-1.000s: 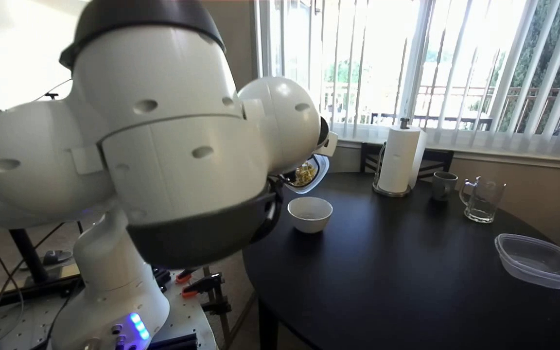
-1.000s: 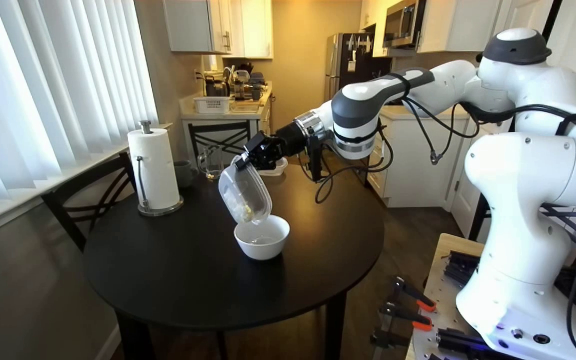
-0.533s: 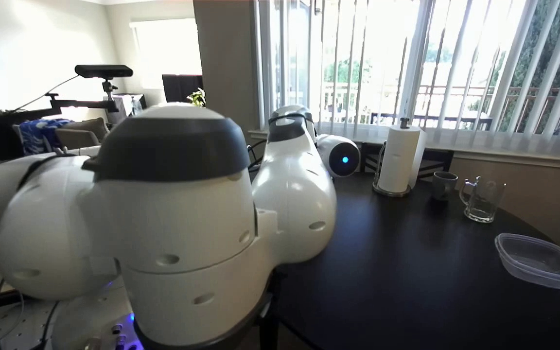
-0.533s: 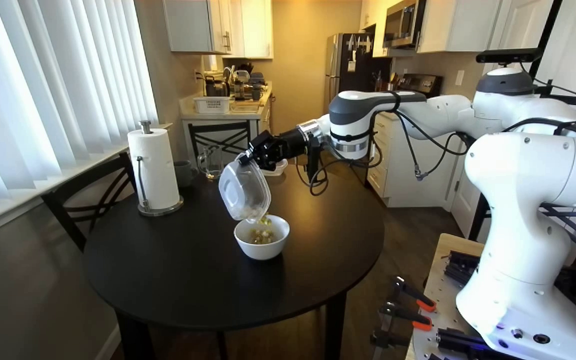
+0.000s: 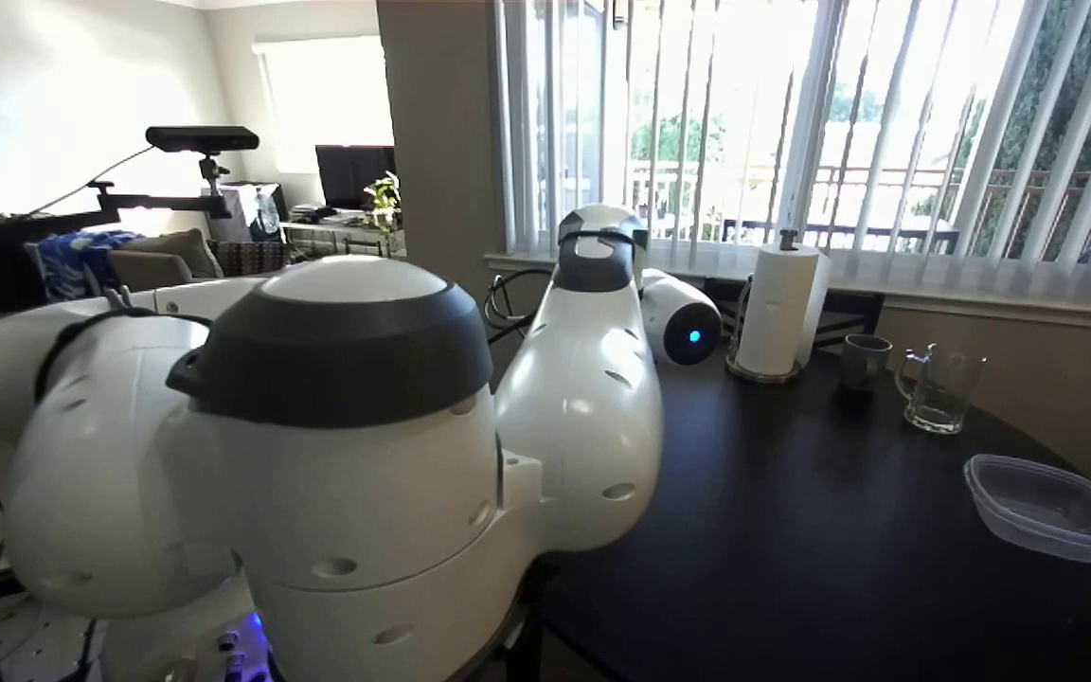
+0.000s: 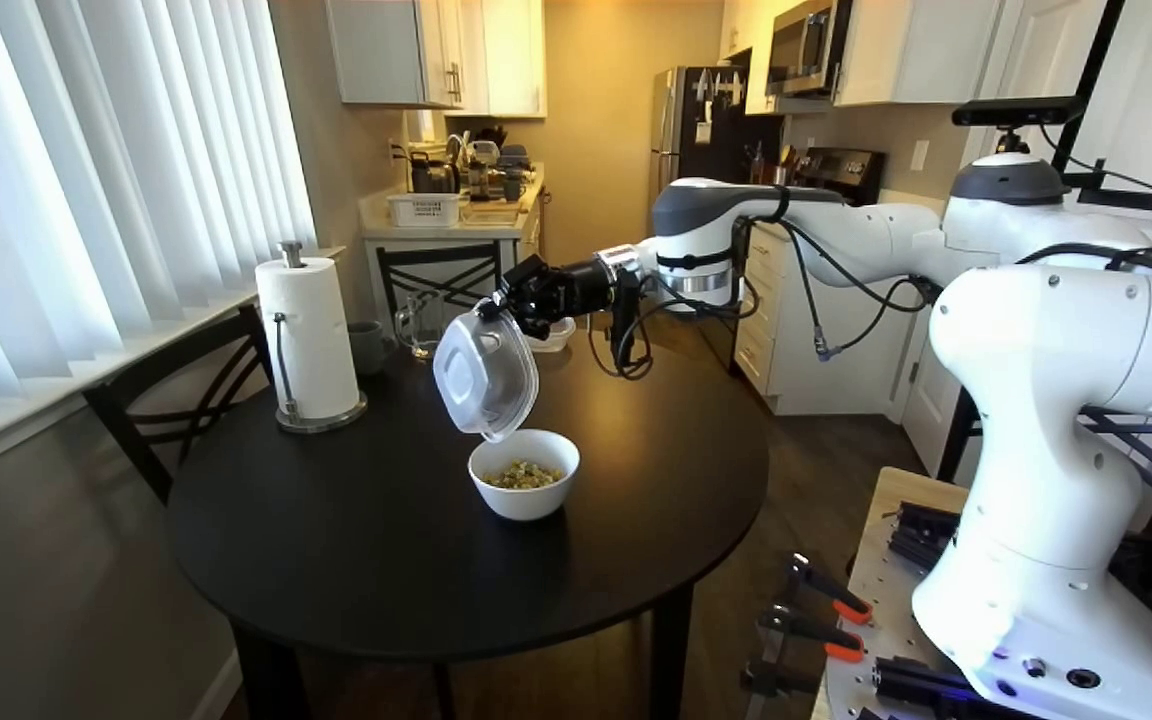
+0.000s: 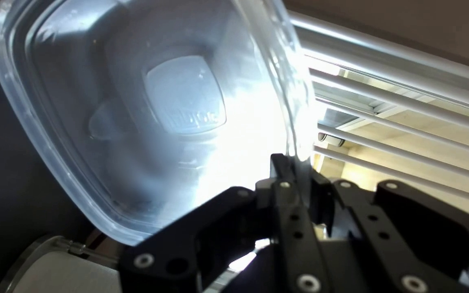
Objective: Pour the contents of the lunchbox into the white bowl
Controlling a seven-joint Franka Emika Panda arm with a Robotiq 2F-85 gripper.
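The lunchbox (image 6: 486, 375), a clear plastic tub, is tipped steeply on its side above the white bowl. My gripper (image 6: 496, 308) is shut on its upper rim in an exterior view. In the wrist view the fingers (image 7: 299, 175) pinch the rim, and the inside of the lunchbox (image 7: 183, 95) looks empty apart from tiny specks. The white bowl (image 6: 526, 507) stands upright on the table just below the tub's lower edge. The contents (image 6: 524, 475), yellowish-brown pieces, lie heaped in the bowl. The arm hides the bowl, the tub and the gripper in an exterior view (image 5: 564, 407).
A paper towel roll (image 6: 306, 335) stands on the dark round table (image 6: 366, 560), also in view (image 5: 778, 313). A grey mug (image 5: 865, 362), a glass mug (image 5: 941, 388) and a flat clear container (image 5: 1049, 507) stand farther along the table. A chair (image 6: 196, 385) is by the window.
The lunchbox has tilted further over. The contents were in the tub a second ago, were falling half a second ago, and now lie in the bowl. The arm's elbow has swung lower.
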